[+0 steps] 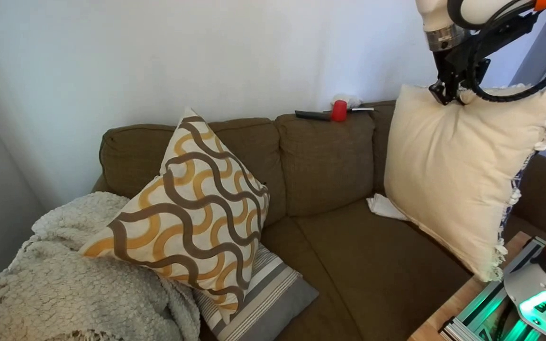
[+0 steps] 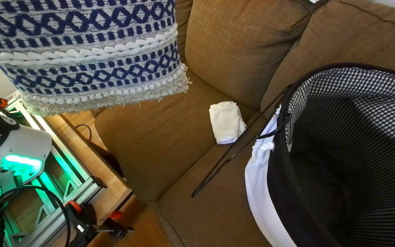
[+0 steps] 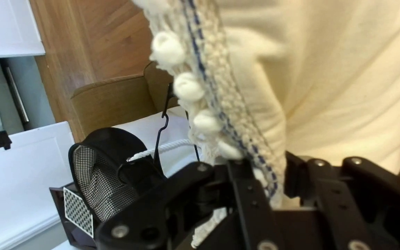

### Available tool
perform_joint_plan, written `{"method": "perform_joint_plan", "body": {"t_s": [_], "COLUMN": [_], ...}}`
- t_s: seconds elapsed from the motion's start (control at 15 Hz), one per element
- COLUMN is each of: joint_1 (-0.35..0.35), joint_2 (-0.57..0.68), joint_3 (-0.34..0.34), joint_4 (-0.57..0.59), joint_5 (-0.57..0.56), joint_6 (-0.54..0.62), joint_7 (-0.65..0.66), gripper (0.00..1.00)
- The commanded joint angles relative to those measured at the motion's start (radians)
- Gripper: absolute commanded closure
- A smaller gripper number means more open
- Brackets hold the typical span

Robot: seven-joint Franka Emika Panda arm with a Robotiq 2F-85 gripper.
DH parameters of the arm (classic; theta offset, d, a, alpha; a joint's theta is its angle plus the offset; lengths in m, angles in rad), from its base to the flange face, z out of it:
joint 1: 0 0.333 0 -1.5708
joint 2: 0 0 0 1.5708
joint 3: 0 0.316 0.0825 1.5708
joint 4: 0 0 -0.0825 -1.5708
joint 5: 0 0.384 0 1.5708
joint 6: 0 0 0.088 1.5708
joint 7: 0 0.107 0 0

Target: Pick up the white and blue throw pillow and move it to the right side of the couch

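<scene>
The white and blue throw pillow shows its plain cream back in an exterior view point(image 1: 443, 175) and its blue-patterned, fringed front in an exterior view point(image 2: 81, 58). My gripper point(image 1: 450, 94) is shut on the pillow's upper edge, and the pillow hangs tilted below it. In the wrist view the gripper point(image 3: 267, 168) has the tasselled edge pinched between its fingers, with the cream cloth point(image 3: 346, 80) filling the upper right. The pillow's lower fringe is off the seat, close to the robot's base. The brown couch point(image 1: 368, 265) runs along the wall and also shows in an exterior view point(image 2: 156, 144).
A brown-and-yellow patterned pillow point(image 1: 197, 203), a striped pillow point(image 1: 273, 293) and a fleecy blanket point(image 1: 83, 274) lie at one couch end. A white cloth point(image 2: 226, 121) lies on the seat. A black basket point(image 2: 283, 192) stands close by. A red object point(image 1: 339, 111) sits on the backrest.
</scene>
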Motion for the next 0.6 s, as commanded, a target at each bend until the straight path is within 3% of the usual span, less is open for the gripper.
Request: {"method": "perform_joint_plan", "body": {"t_s": [0.0,0.07,0.13,0.53], "joint_1": [-0.042,-0.048,-0.049,-0.044], "joint_2": [-0.013,-0.018,-0.02,-0.016], "joint_3": [0.019,0.016,0.016,0.026], "joint_4": [-0.013,-0.021,-0.023,-0.101], "joint_5": [0.006,0.006,0.006,-0.163], "joint_6": [0.012,0.015,0.015,0.146], "joint_7": [-0.014,-0.015,-0.015,-0.249], "gripper": [0.86,0.86,0.96,0.96]}}
